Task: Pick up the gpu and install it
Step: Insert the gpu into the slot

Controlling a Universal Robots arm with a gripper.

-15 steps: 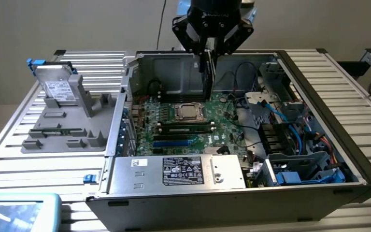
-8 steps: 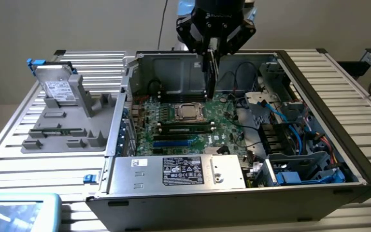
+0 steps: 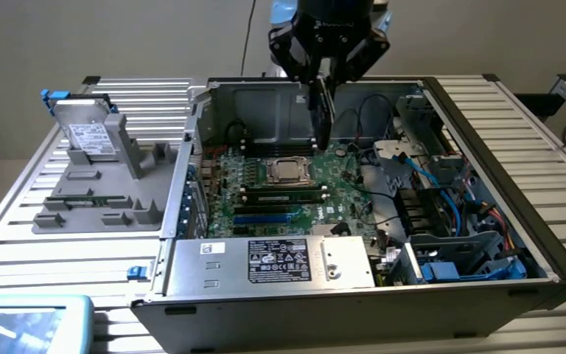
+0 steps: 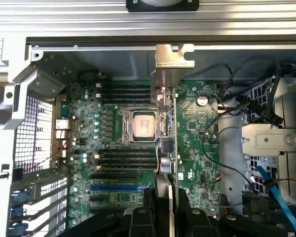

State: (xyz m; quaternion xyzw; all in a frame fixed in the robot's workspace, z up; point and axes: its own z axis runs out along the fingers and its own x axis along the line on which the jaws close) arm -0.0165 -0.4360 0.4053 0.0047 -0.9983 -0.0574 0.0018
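Gpu [image 3: 323, 118] held edge-down over the open case [image 3: 342, 317]
Our gripper [image 3: 320, 80] is clamped on the gpu, which hangs upright above the motherboard [image 3: 263, 199], at one o'clock from the processor [image 3: 288, 171] in the exterior view; we should keep it plumb and square to the board.

Gripper [image 3: 323, 74] points straight down, wrist vertical above it, arm entering from the exterior view's top edge. Both black fingers [image 4: 138, 219] slant inward. Jaws part-way closed, clamped on upper edge of gpu [image 3: 320, 110], which hangs edge-on between them.
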